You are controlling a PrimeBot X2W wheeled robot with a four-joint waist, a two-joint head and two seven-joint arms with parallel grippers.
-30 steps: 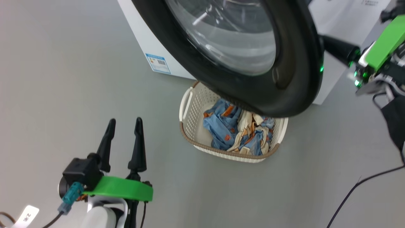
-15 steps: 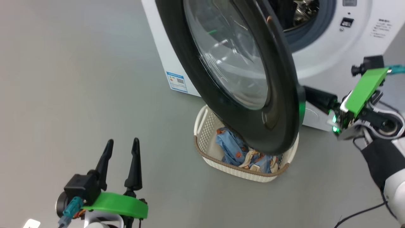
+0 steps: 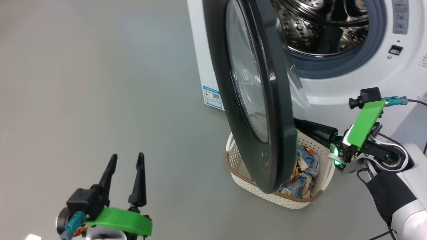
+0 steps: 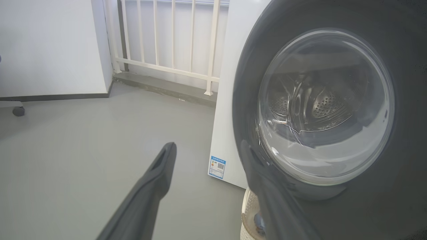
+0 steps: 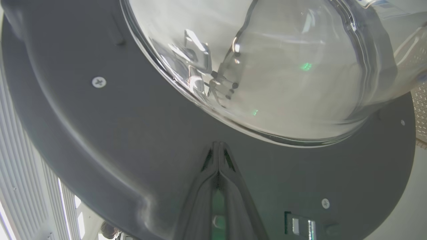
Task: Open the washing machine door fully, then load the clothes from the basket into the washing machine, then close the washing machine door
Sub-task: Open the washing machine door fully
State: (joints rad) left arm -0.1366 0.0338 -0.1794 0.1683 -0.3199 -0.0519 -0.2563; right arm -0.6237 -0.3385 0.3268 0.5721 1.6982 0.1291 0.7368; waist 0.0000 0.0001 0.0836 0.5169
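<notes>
Head view. I see the left end effector with its two fingers spread wide and nothing between them, bare floor ahead of it. I judge it is parked well aside so that the door's swing is unobstructed. The right end effector, fingers pressed together and gripping nothing, reaches in behind the washing machine door, on the drum side. The door stands nearly edge-on to this camera, so I judge the opening step is under way but not complete. Directly beneath the right end effector sits the basket with the clothes heaped in it, and the door's lower edge hangs over the basket's front. Beyond and above the right end effector, the washing machine shows its steel drum exposed.

Left wrist view. Past the spread fingers, the door's outer face lies ahead and to one side. A blue label on the machine's lower corner sits just beyond the fingertips, and a sliver of the basket shows under the door.

Right wrist view. The closed fingertips meet the door's grey inner face just below the glass bowl, apparently touching it. I take the shut fingers as a stiff pusher: the panel needs shoving outward, not grasping.
</notes>
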